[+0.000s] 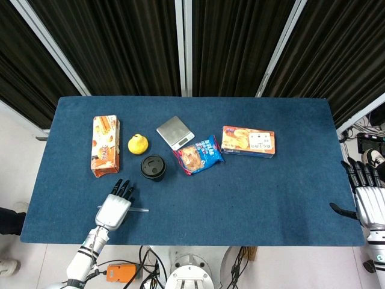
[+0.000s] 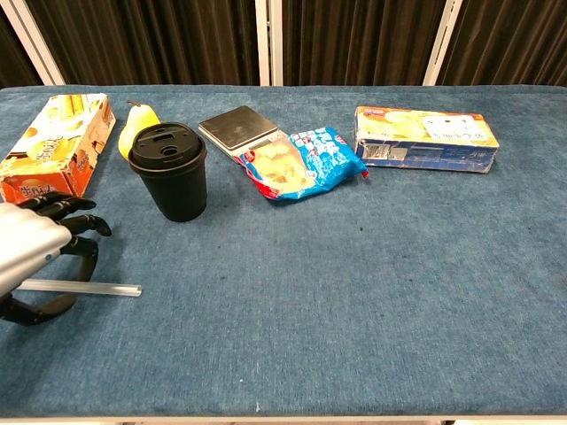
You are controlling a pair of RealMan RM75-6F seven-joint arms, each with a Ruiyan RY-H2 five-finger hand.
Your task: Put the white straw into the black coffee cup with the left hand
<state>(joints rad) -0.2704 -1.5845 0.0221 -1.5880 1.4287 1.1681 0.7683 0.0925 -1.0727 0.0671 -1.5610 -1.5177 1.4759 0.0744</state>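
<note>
The white straw lies flat on the blue table near the front left edge; in the head view both its ends show past the hand. My left hand hovers over the straw's left part, fingers spread and curved down, thumb below the straw; no grip is visible. The black coffee cup stands upright with its lid on, beyond and to the right of that hand. My right hand is open at the table's right edge, holding nothing.
An orange snack box and a yellow pear sit behind the cup. A small scale, a blue snack bag and a long biscuit box lie toward the middle and right.
</note>
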